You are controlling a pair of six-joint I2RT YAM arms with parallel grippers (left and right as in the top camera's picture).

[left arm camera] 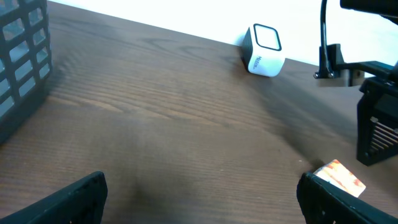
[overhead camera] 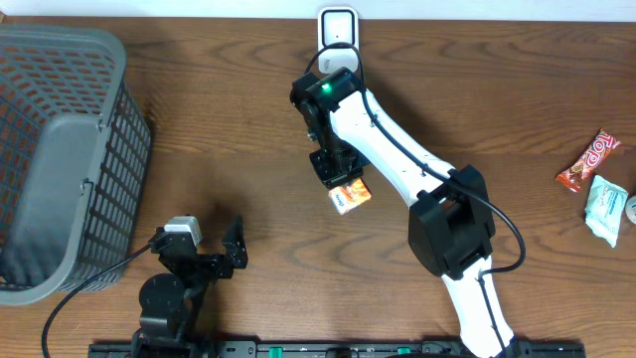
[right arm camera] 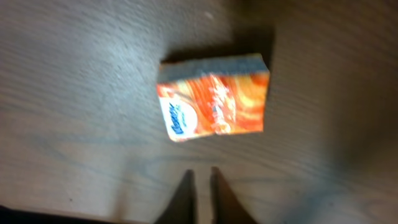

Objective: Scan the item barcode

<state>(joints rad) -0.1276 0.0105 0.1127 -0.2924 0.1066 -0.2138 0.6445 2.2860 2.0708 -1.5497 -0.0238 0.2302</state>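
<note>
On the far left sits a gray basket (overhead camera: pixel 60 149) with walls made of little square holes. Near it, at the front edge of the table, is the left gripper (left arm camera: pixel 199 208). Its two black fingers (left arm camera: pixel 68 199) are spread wide apart, and nothing is between them.

Next, at the back edge of the table, a small white scanner (overhead camera: pixel 338 28) stands right by the wall. In the left wrist view it is tipped a little, with its window face up.

In front of the scanner, near the middle of the table, is the right gripper (right arm camera: pixel 200 196). Its fingers are pressed almost together and they hold nothing. Just past the fingertips lies the orange packet (right arm camera: pixel 214 102). It lies flat on the table with its orange face up. From above, its long side is tilted, going from lower left to upper right, and part of it hides under the gripper. In the right wrist view the long side goes across from left to right. A blue mark is at the left end, and a gray strip runs along the far edge.

Far to the right lie a red snack wrapper (overhead camera: pixel 588 161) and a pale green packet (overhead camera: pixel 604 209), close together.

The table (overhead camera: pixel 229 119) is dark brown wood with wavy lines in it. Behind it is a white wall (overhead camera: pixel 477 8).
</note>
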